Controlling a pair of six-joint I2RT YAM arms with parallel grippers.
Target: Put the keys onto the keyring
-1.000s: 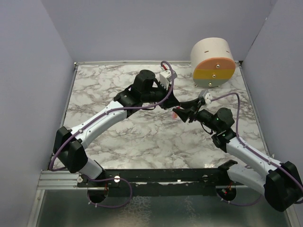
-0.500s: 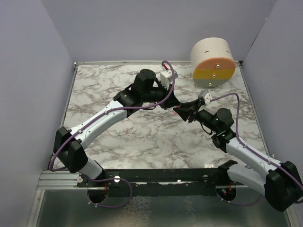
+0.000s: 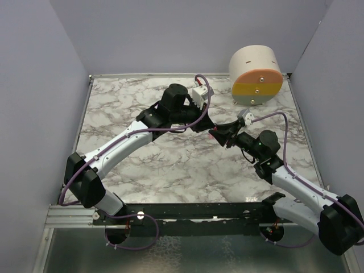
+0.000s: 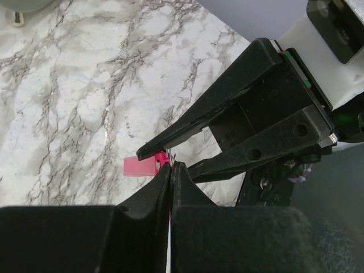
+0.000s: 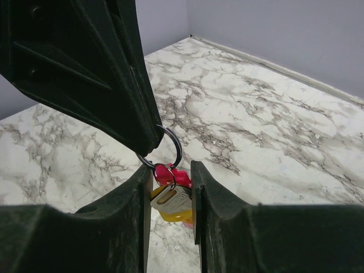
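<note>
**Two hands, one ring: the threading step**

Both arms meet above the middle of the bench (image 3: 187, 170), their tips close together. The left hand (image 4: 170, 169) is pressed together on the keyring (image 5: 181, 149) and holds it clear of the marble. The right hand (image 5: 170, 176) pinches the keys: the pink key (image 5: 165, 173) sits against the ring's lower edge, the yellow-headed key (image 5: 169, 206) just beneath it. This looks like threading. Whether the wire has entered either hole I cannot tell. The next move calls for a small, steady push along the coil, with neither grip slackening.
</note>
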